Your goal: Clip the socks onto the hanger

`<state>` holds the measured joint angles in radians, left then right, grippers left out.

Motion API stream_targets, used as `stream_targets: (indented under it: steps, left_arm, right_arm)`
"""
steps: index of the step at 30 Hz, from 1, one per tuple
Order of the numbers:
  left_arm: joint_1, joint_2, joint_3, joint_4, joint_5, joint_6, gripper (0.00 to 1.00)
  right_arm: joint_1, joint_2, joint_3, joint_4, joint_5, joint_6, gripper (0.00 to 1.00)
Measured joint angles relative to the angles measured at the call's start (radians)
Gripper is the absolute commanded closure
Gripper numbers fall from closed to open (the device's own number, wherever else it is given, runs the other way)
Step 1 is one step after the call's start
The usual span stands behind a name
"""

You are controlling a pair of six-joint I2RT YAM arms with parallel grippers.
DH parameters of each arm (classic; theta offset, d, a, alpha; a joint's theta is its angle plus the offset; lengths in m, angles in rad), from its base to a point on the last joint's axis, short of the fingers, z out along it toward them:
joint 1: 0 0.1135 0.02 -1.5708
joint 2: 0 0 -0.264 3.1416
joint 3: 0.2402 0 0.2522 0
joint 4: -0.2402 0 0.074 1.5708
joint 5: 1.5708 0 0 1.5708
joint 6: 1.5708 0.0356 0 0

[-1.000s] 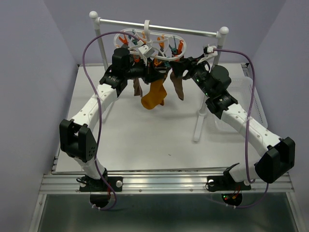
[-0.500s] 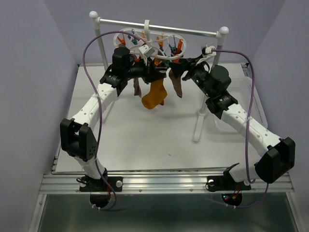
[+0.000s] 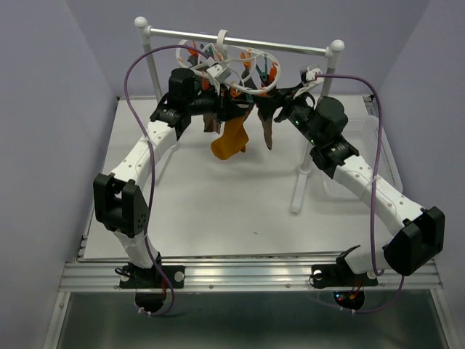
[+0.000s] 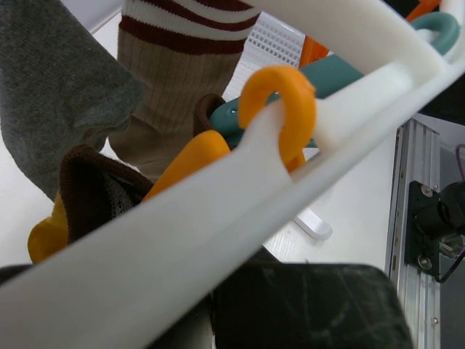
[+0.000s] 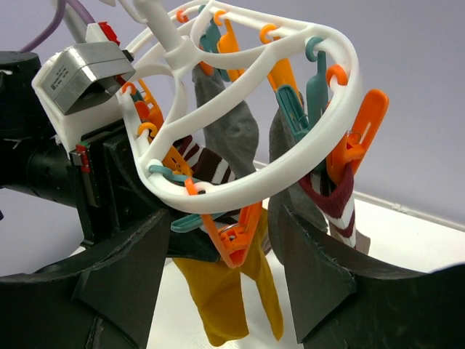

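A: Far left first. The left gripper (image 3: 219, 107)?

B: It's raised well off the table (image 3: 218, 211), at the left rim of the hanger (image 4: 182, 240). The pincer is pressed together beneath the white ring. In the left wrist view the ring runs right across the dark finger.

A: Where does the hanger sit?

B: Its hook is over the metal crossbar (image 3: 290, 48) of the rack, above the far middle of the table. The ring is tilted, and orange and teal clips are spaced round the rim.

A: Socks, same direction.

B: Close to the left wrist camera are a grey sock (image 4: 58, 94) and then a striped sock (image 4: 174, 43), cream with dark red bands. From above, a mustard sock (image 3: 231, 138) hangs under the ring's middle. A brown sock (image 3: 266, 131) hangs just to its right. All of them dangle clear of the table.

A: The right gripper?

B: The right gripper (image 5: 221, 218) is up under the ring's right side. Its fingers (image 5: 123, 283) are spread wide and hold nothing. An orange clip (image 5: 236, 236) hangs in the gap between them, with the mustard sock trailing below it. I can't tell whether either finger touches the clip.

A: Anything beyond that?

B: A second orange clip (image 5: 360, 138) bites the cuff of another dark red and white striped sock. The rack's right post (image 3: 299, 182) stands just beside the right arm.
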<state>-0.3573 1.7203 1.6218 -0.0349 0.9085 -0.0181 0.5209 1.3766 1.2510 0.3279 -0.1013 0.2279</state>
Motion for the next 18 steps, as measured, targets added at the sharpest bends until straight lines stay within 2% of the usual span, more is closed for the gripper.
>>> stream_targets:
  steps: [18]
  left_arm:
    - [0.006, 0.000, 0.013, -0.016, -0.002, 0.000, 1.00]
  right_arm:
    - [-0.025, 0.038, 0.034, -0.006, -0.098, 0.012, 0.34]
